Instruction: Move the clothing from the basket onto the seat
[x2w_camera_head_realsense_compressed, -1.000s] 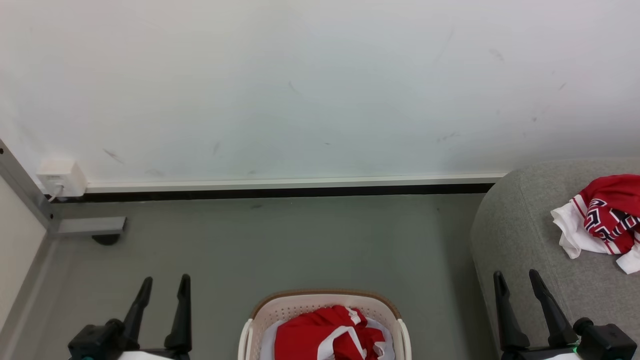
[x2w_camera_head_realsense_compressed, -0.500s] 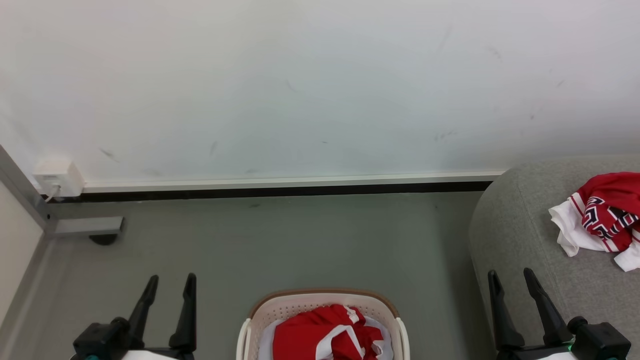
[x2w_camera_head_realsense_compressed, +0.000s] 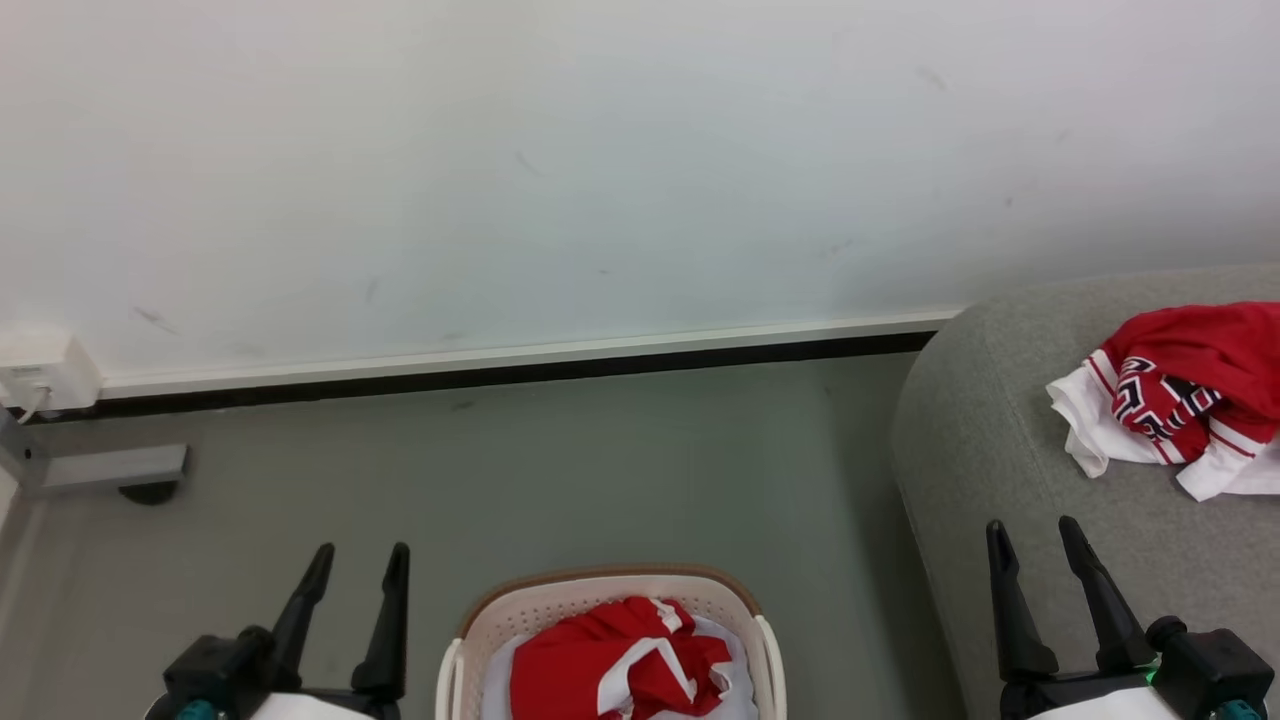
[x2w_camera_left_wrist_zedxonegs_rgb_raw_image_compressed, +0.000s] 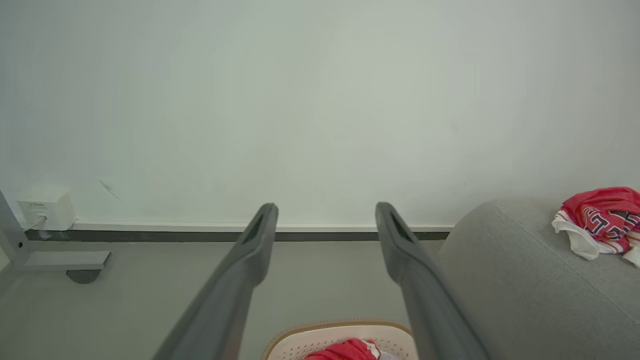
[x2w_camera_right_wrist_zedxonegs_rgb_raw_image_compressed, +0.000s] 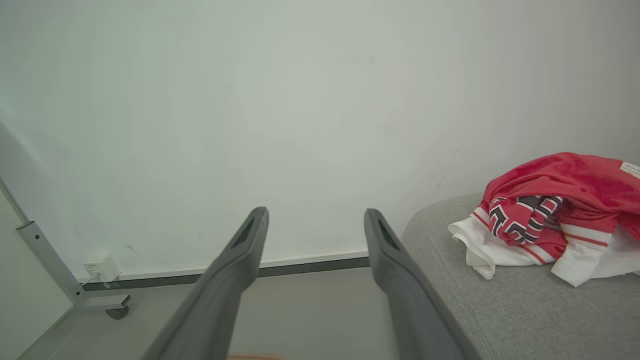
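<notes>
Step in hand: returning for the second item. One lettered garment is already lying on the seat, toward its wall-side edge and back from its rounded end. A red garment with a white band is lying in the basket, which is standing on the floor near the seat's rounded end.

The left gripper and the right gripper are both standing with fingers spread wide, carrying nothing.

Next move, as judged: one arm is needing to descend into the basket and pinch a raised fold of red fabric, avoiding the white liner.

Compared with one second earlier, everything in the head view is sitting further left, the wall box included. The camera is turning; the basket and garments are keeping their places.
</notes>
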